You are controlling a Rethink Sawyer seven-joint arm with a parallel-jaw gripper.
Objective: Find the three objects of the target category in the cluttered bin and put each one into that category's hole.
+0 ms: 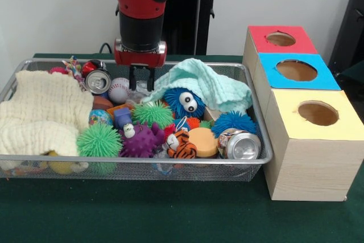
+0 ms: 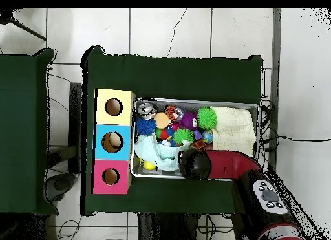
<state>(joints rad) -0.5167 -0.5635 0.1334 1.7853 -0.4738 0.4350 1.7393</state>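
Observation:
The silver wire-mesh bin (image 1: 259, 140) lies on the green table, full of toys; it also shows in the overhead view (image 2: 257, 107). My gripper (image 1: 142, 79) hangs over the bin's back middle, open and empty, with its tips just above the clutter between a baseball (image 1: 118, 90) and a mint cloth (image 1: 210, 83). In the overhead view the arm (image 2: 220, 165) hides the gripper. Three wooden boxes with holes stand beside the bin: red top (image 1: 281, 39), blue top (image 1: 297, 70), yellow top (image 1: 317, 113).
In the bin lie a cream cloth (image 1: 42, 112), two cans (image 1: 98, 81) (image 1: 242, 145), a blue furry ball with eyes (image 1: 185, 102), green (image 1: 99, 139), purple (image 1: 142, 140) and blue (image 1: 234, 122) spiky balls, a tiger toy (image 1: 181, 145) and an orange disc (image 1: 203, 140).

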